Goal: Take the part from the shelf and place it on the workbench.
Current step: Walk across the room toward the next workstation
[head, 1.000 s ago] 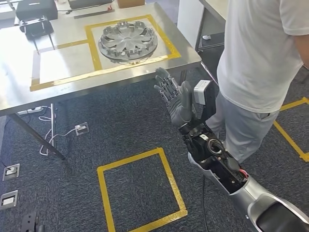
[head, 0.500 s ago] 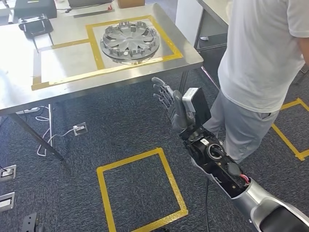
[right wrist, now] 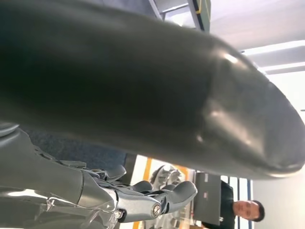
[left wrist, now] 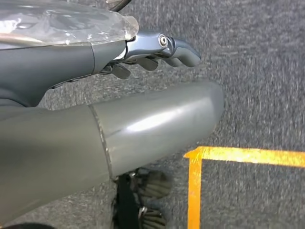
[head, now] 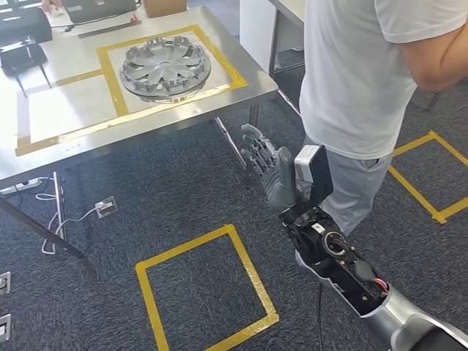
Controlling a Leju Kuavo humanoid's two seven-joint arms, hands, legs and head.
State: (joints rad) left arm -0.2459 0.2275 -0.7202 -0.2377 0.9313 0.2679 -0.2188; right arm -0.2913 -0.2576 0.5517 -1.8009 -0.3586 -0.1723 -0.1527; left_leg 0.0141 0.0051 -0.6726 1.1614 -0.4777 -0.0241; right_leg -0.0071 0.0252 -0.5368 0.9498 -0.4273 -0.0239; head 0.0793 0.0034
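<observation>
Now the part (head: 165, 69) lies flat on the workbench (head: 66, 117), well apart from the empty, spread-fingered right hand (head: 268, 167) below the bench's edge.

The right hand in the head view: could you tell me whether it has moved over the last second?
Yes. The right hand has dropped away from the workbench edge; earlier its fingertips overlapped that edge, while now dark carpet shows between them. The camera also shifted.

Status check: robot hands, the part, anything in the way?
Right robot hand open, empty, raised over carpet. Left robot hand empty, by the floor. Hubcap on workbench. Person close beside right arm.
</observation>
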